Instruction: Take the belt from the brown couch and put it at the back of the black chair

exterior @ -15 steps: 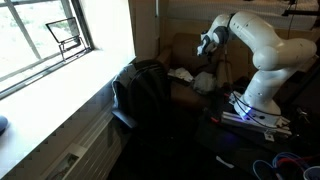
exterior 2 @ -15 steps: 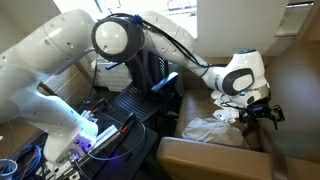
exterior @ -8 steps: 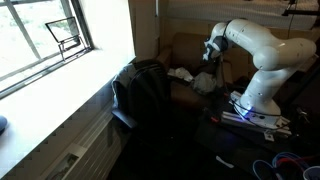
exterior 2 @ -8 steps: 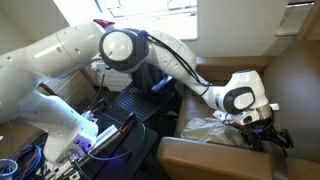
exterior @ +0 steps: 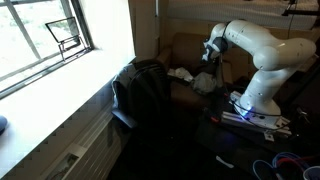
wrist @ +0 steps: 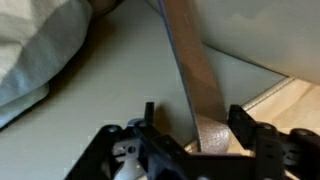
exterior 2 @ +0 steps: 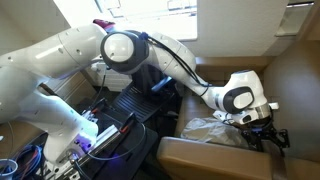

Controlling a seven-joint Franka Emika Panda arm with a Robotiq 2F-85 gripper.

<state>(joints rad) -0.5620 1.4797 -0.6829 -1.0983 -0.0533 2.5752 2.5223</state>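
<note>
Pincer (wrist: 195, 128) astride belt (wrist: 188, 60), apparently unclamped.

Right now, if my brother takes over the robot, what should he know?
Gripper: open, low over the brown couch, with one finger on each side of the belt. It is not gripping it.
Belt: draped over the couch's armrest, with a white cloth nearby.
Black chair: stands in front of the couch.
Done: the reach to the belt.
Left: close on the belt, lift it, and carry it to the back of the chair.
</note>
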